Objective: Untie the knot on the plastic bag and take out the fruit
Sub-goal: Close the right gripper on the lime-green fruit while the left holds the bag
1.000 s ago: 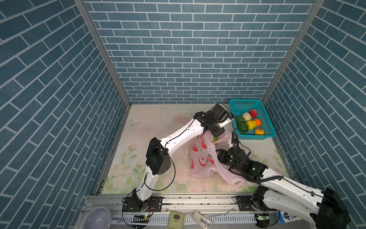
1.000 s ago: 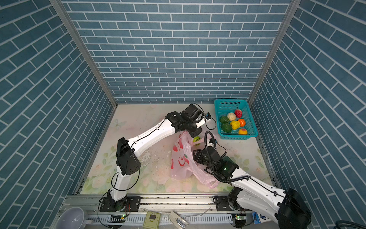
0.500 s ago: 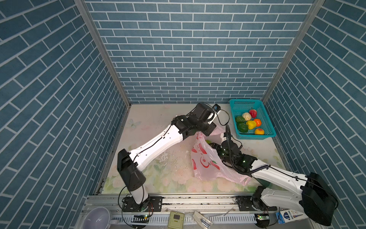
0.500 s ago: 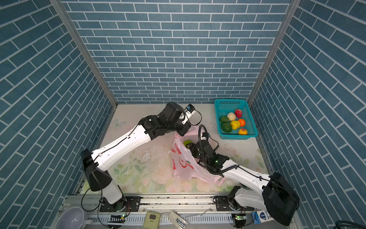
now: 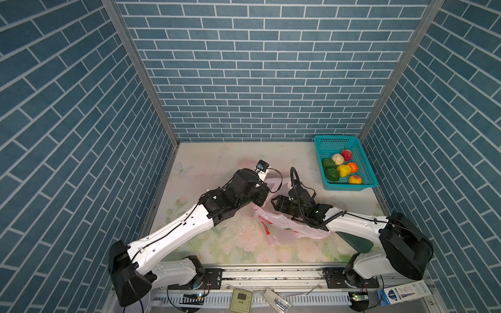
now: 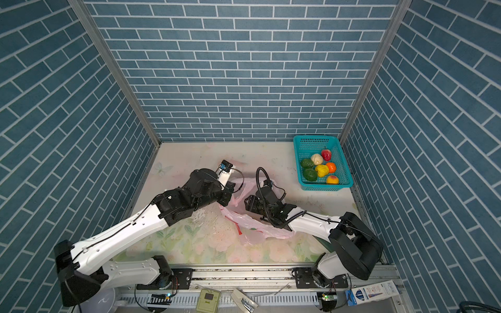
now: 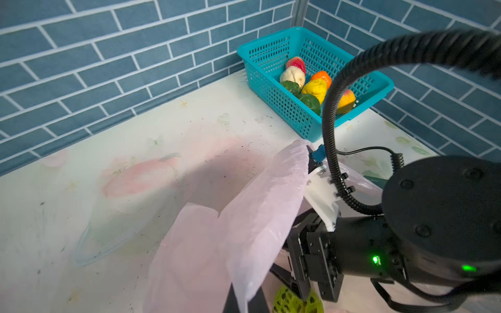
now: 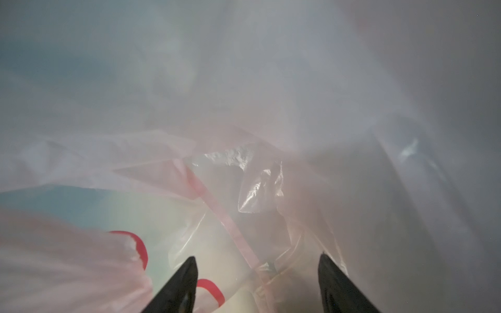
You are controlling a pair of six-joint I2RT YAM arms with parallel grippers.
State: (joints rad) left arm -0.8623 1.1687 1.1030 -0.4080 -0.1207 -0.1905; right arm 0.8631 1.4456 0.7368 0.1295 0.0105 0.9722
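the step in hand reads as fetching the last piece out of the plastic bag (image 5: 287, 230), which lies slack on the table (image 5: 211, 160), left of and in front of the teal basket (image 5: 349, 186) and apart from it. no knot shows, and the mouth is open. seven fruit (image 5: 343, 169) sit in the basket, and one light green fruit (image 7: 296, 303), dark-speckled, lies at the bag's mouth. the left tool (image 7: 244, 302), on the side of the bag away from the basket, looks pressed together on a fold of the rim, with the pink sheet standing up from it. the right tool (image 8: 257, 257) is spread wide among the bag's folds, right at the speckled piece; whether its tips touch it i cannot tell. to do this well, the left tool should hold the rim high and taut so no film sags between the right tool's tips. the right tool should straddle the fruit's widest part and close gently, since a round piece may roll or squirt out. its own wrist view is fogged by plastic, so the left wrist view is the better guide. the likely fault is pinching film with the fruit and dragging the whole bag toward the basket.
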